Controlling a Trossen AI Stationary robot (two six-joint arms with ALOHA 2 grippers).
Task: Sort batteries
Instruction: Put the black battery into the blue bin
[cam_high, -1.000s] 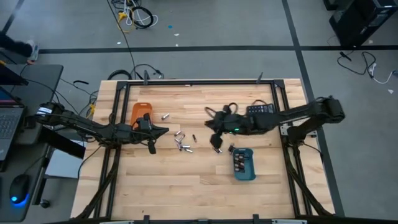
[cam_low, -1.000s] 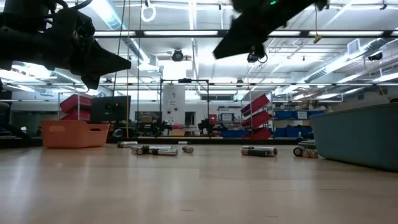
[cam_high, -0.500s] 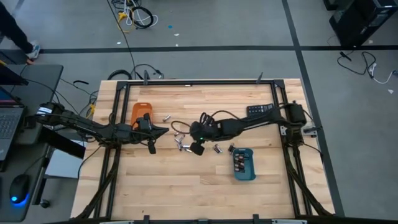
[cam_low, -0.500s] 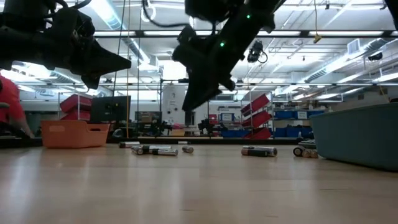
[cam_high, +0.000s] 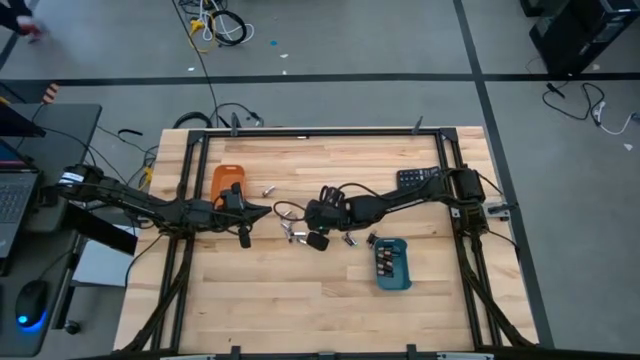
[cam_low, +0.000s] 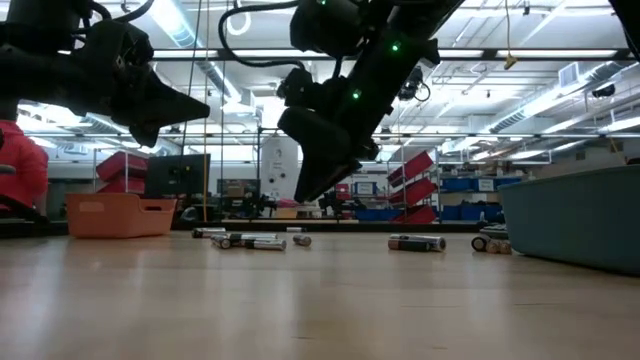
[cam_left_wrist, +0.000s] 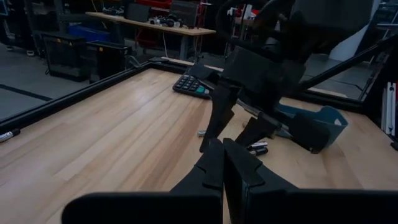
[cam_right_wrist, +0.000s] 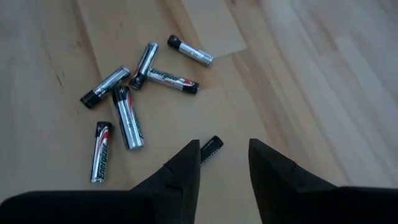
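A: Where do the fingers stand?

B: The right gripper (cam_right_wrist: 224, 163) has its fingers spread, holding nothing, hanging over a loose cluster of batteries (cam_right_wrist: 134, 93) at mid-table. One dark cell (cam_right_wrist: 210, 149) lies just ahead of the gap between them. The left gripper (cam_left_wrist: 222, 163) has its fingers pressed together, empty, waiting above the table beside the orange tray (cam_high: 226, 178).

A: So how much is sorted?

B: Some, I judge. The blue tray (cam_high: 392, 263) already holds several cells (cam_high: 383, 259). The orange tray looks bare, though from above I can't be sure.

A: And what's left?

B: Plenty. The cluster under the right arm, a stray battery (cam_high: 267, 187) near the orange tray, and a couple more (cam_high: 350, 238) just beside the blue tray. The calculator (cam_high: 417, 177) sits apart at the far edge.
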